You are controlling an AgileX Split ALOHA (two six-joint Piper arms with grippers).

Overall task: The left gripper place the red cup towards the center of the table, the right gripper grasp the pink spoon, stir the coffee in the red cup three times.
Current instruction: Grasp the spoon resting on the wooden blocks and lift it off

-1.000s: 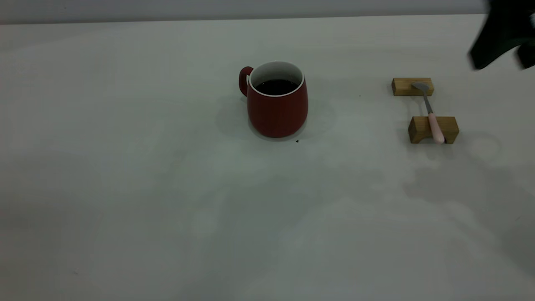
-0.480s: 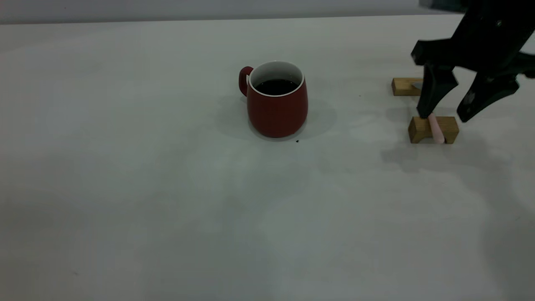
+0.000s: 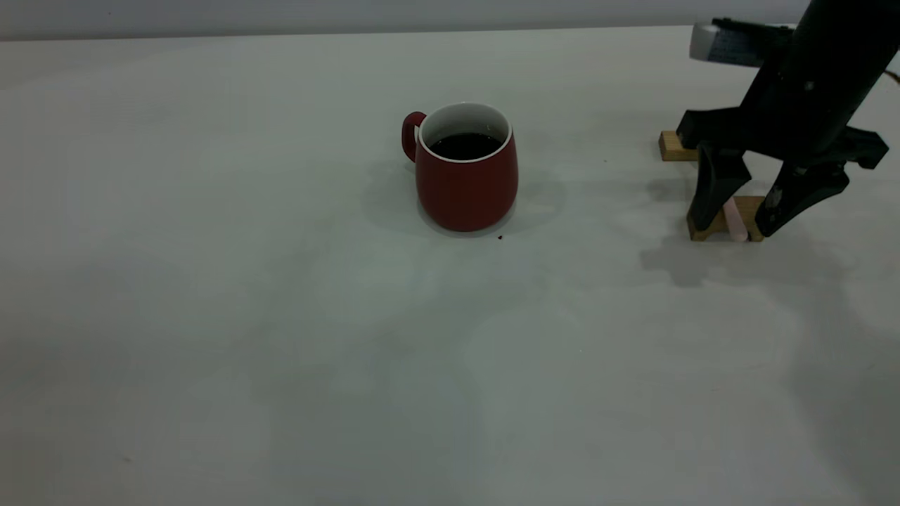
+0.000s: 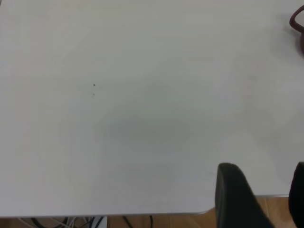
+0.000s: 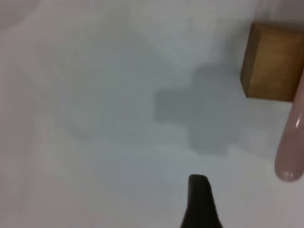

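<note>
The red cup (image 3: pixel 467 183) stands upright near the middle of the table (image 3: pixel 211 295), its handle to the rear left, with dark coffee (image 3: pixel 465 145) inside. The pink spoon (image 3: pixel 733 216) lies across two wooden blocks at the right; only its pink handle end shows. My right gripper (image 3: pixel 731 226) is open and low, one finger on each side of that handle over the near block. The right wrist view shows the handle tip (image 5: pixel 290 156) beside one finger (image 5: pixel 202 204). My left gripper (image 4: pixel 264 168) hovers open over the table's edge, far from the cup, whose handle (image 4: pixel 297 21) shows at the frame's border.
The near wooden block (image 3: pixel 749 211) sits under the spoon handle, between the right fingers. The far block (image 3: pixel 671 146) is mostly hidden behind the right arm. The same near block (image 5: pixel 273 61) fills a corner of the right wrist view. A small dark speck (image 3: pixel 500 237) lies by the cup's base.
My right gripper came down from the upper right corner and now straddles the spoon handle at the near block. The cup and spoon have not moved.
</note>
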